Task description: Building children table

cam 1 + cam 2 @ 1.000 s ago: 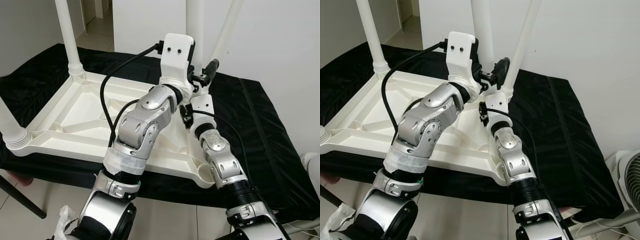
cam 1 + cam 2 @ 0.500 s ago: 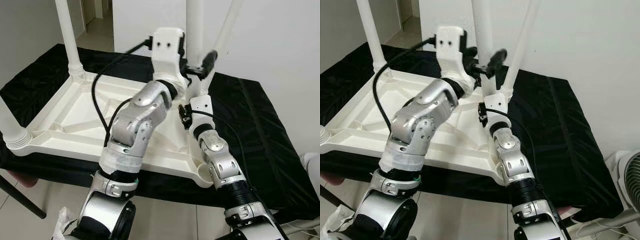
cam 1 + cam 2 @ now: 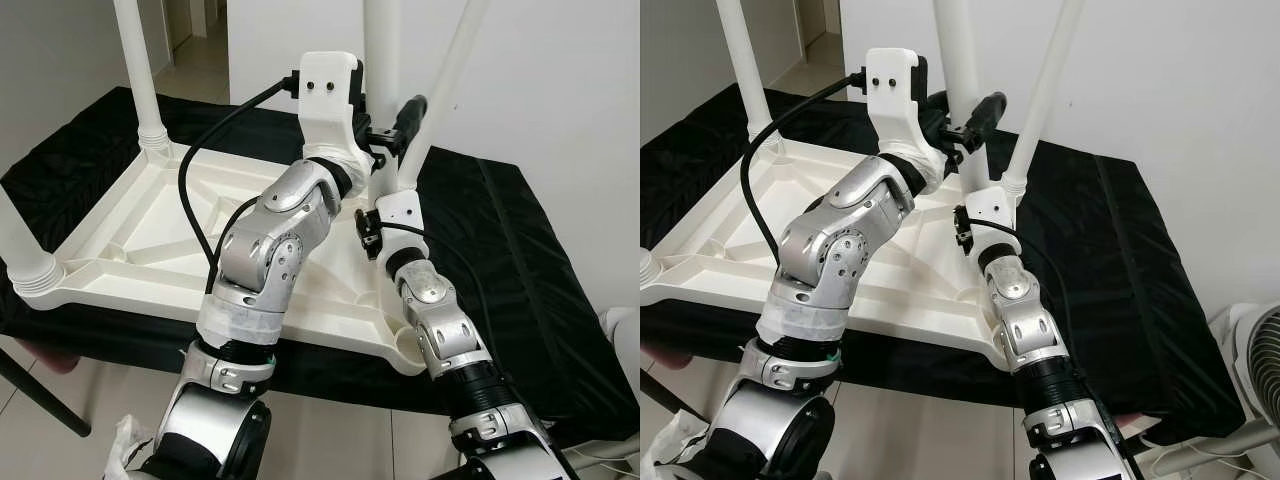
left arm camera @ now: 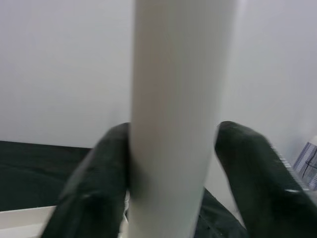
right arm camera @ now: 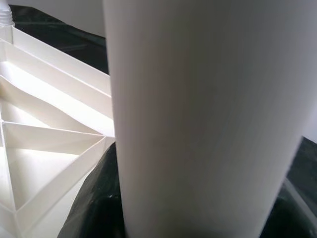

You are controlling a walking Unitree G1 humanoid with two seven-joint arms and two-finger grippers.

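- On the black-draped surface [image 3: 520, 250] the upturned white tabletop [image 3: 150, 230] lies, its near edge lying within the cloth.
- Left gripper [image 4: 173, 163] fingers [image 4: 94, 173] straddle the upright leg [image 3: 380, 60], touching it.
- Right gripper [image 3: 405, 125] fingers' state: cannot tell; white leg close in front.

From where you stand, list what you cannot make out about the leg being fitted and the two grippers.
- White leg: its lower end and socket are hidden behind both wrists in the eye views, so whether it is seated cannot be told.
- Leg tops: cut off by the upper edge in the eye views.
- Right gripper: the leg covers its fingers in the right wrist view.
- Left gripper: fingers blurred; contact on the far finger is unclear.
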